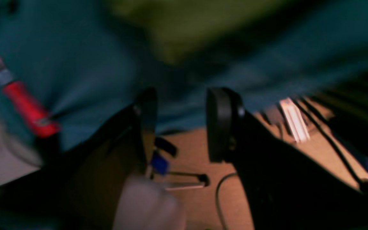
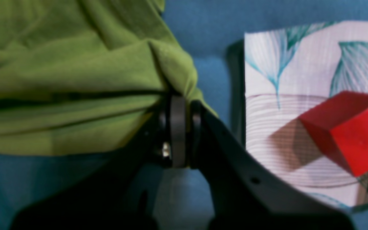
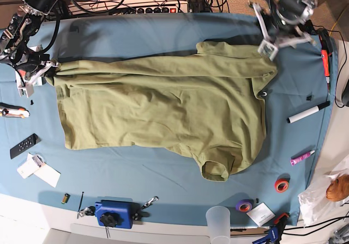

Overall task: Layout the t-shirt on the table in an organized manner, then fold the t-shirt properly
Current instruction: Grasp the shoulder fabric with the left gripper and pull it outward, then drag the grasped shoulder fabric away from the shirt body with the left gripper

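Observation:
The olive-green t-shirt (image 3: pixel 163 102) lies spread and wrinkled across the blue table (image 3: pixel 163 31), one sleeve toward the front edge. My right gripper (image 3: pixel 46 74) is at the shirt's left end, shut on a bunched fold of the t-shirt (image 2: pixel 59 80); the right wrist view shows its pads pressed together at the right gripper (image 2: pixel 180 105). My left gripper (image 3: pixel 275 41) hovers, blurred, over the shirt's far right corner. In the left wrist view the left gripper (image 1: pixel 180 124) is open with nothing between its pads, the t-shirt (image 1: pixel 184 28) a green blur beyond it.
A red-handled tool (image 3: pixel 325 61), a black-capped marker (image 3: pixel 308 112) and a pink pen (image 3: pixel 302 158) lie along the right edge. Tape rolls (image 3: pixel 281 185), a plastic cup (image 3: pixel 218 218) and a blue device (image 3: pixel 114 214) sit at the front. A leaf-patterned sheet with a red block (image 2: pixel 347 131) is beside the right gripper.

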Robot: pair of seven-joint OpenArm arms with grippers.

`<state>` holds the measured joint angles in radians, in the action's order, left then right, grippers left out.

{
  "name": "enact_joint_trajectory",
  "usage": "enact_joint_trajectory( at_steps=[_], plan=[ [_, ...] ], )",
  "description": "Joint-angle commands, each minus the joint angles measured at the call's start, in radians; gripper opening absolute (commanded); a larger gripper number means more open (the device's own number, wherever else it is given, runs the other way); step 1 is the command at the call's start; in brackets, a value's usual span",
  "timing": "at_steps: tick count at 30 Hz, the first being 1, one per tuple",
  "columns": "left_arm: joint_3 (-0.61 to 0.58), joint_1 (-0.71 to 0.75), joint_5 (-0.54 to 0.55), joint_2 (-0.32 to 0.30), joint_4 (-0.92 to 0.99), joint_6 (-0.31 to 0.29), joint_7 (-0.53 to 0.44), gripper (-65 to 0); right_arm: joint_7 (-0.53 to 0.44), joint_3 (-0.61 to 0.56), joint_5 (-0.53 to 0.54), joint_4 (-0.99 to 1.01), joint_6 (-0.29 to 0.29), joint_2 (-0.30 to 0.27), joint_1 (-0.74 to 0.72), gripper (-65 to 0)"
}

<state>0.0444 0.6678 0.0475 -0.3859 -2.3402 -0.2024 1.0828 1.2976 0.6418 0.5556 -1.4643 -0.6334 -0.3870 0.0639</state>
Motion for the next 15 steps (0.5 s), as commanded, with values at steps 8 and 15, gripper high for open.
enact_joint_trajectory(
  at_steps=[8, 15],
  plan=[
    [0.004, 0.014, 0.058, -0.008, -0.016, -0.177, -0.183, -39.4, -0.019, 0.007, 0.038, -0.013, -0.006, -0.023, -0.009, -65.0],
    [0.004, -0.068, 0.019, -0.008, -0.016, -0.294, -0.201, -39.4, -0.019, 0.007, 0.047, -0.013, -0.006, -0.023, -0.009, -65.0]
  ],
)
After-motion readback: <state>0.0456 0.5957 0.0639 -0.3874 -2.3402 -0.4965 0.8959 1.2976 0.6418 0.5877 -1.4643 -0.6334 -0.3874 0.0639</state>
